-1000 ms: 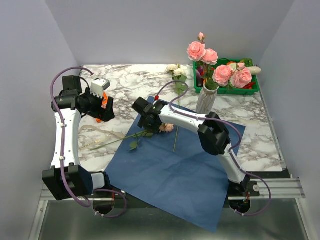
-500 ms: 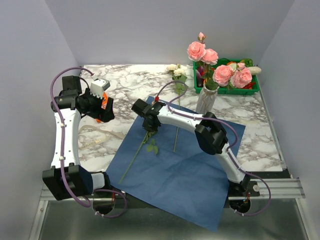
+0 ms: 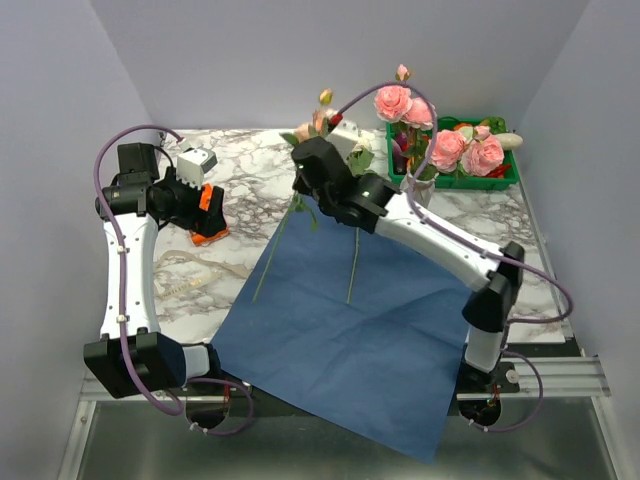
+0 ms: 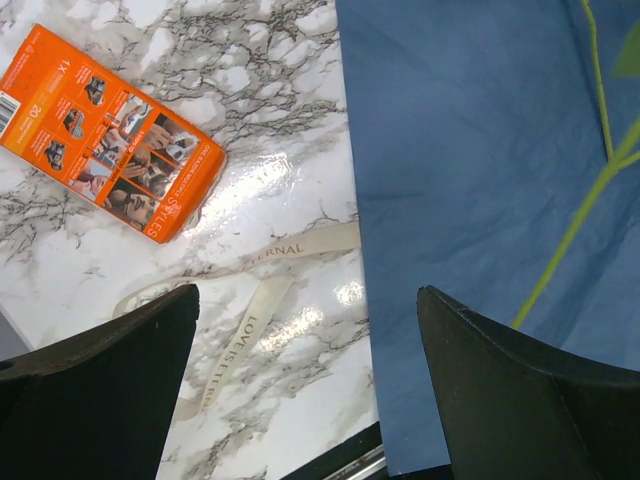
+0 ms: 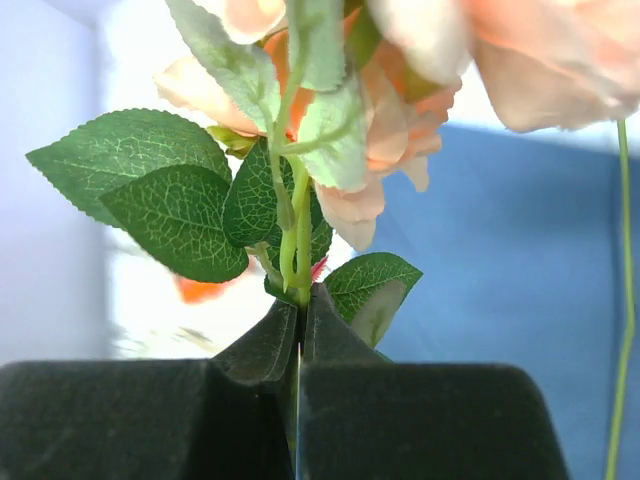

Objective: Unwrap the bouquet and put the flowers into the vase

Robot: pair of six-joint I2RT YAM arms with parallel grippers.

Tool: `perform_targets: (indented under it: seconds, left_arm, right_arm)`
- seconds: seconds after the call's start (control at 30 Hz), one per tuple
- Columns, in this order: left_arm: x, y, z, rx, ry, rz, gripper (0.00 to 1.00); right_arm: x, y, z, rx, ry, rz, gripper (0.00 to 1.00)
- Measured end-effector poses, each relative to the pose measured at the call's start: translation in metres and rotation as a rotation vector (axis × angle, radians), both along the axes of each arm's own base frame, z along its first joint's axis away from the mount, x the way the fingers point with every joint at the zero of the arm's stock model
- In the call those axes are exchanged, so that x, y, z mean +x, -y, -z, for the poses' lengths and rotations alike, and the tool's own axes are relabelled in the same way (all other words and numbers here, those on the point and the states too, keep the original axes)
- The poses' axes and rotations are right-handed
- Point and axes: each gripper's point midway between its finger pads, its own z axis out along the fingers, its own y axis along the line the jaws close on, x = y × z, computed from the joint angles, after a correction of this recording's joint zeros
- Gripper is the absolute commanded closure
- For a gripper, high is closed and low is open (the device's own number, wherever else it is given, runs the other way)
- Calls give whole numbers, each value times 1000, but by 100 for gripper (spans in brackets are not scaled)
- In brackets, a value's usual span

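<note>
Raised peach artificial rose (image 3: 312, 126) to upper centre since earlier; my right gripper (image 5: 298, 312) pinches stem, left gripper (image 4: 307, 300) gapes empty.

Wrapping paper (image 3: 350, 330) lying spread across table (image 3: 545, 290) centre, near corner overhanging front edge. Loose stem (image 3: 352, 265) lying on paper's far half. Vase (image 3: 412, 205) standing at paper's far edge, flowers (image 3: 393, 100) sitting in it; crate (image 3: 480, 184) sitting behind vase, to right. Box (image 4: 100, 130) and ribbon (image 4: 260, 290) lying left of paper, box behind ribbon. Right gripper (image 5: 298, 330) holding rose (image 5: 300, 230) above paper's far left corner, stem slanting down toward paper's left edge.
</note>
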Motion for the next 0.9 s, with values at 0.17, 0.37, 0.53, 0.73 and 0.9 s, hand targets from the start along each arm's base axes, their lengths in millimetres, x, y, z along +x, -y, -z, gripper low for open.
perform_targets:
  seconds: [0.17,0.37,0.53,0.73,0.9]
  left_arm:
    - [0,0,2,-2,-8,-4,1]
    - [0,0,3,-5,-14,-6,1]
    - [0,-1,9,-11,-32,-11,1]
    - [2,-1,13,-13,-41,-13,1]
    - [4,-2,15,-14,-45,-13,1]
  right_arm:
    - [-8,18,-131,11,427,-83,99]
    - [-54,75,-239,-161,1015,-133,99]
    - [-77,139,-312,-311,1289,52,99]
    - [-98,226,-354,-410,1399,247,98]
    - [-96,278,-363,-463,1383,355,97]
